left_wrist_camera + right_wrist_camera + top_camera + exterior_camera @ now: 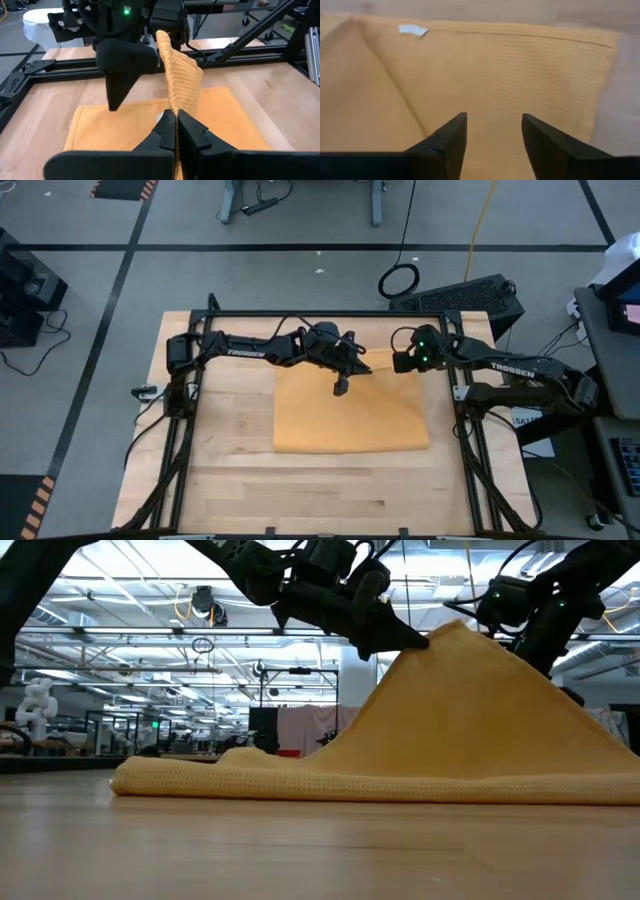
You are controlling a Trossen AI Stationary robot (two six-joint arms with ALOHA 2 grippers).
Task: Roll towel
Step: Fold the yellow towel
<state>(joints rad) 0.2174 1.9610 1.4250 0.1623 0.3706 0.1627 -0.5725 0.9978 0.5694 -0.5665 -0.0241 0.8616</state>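
The mustard-yellow towel [350, 415] lies spread on the wooden table. Its near part lies flat, and its far edge is pulled up into a tent-like peak [452, 632]. My left gripper [176, 122] reaches in from the table's left and is shut on that peak [368, 368]. My right gripper [494, 135] hangs open just right of the peak [400, 363], tipped down over the towel, with nothing between its fingers. The small white tag [412, 30] lies on the flat cloth. My left gripper pinches the towel's raised far edge [173, 102] between its two shut fingers. It comes from the table's left, slanting slightly down. The cloth stands up past the fingertips as a ridge [172, 60]. From there it slopes down on both sides to the flat part [300, 780] on the table.
A black metal frame [300, 315] runs around the tabletop. Bare wood [330, 490] lies between the towel and the near edge, and more lies left of the towel [225, 420].
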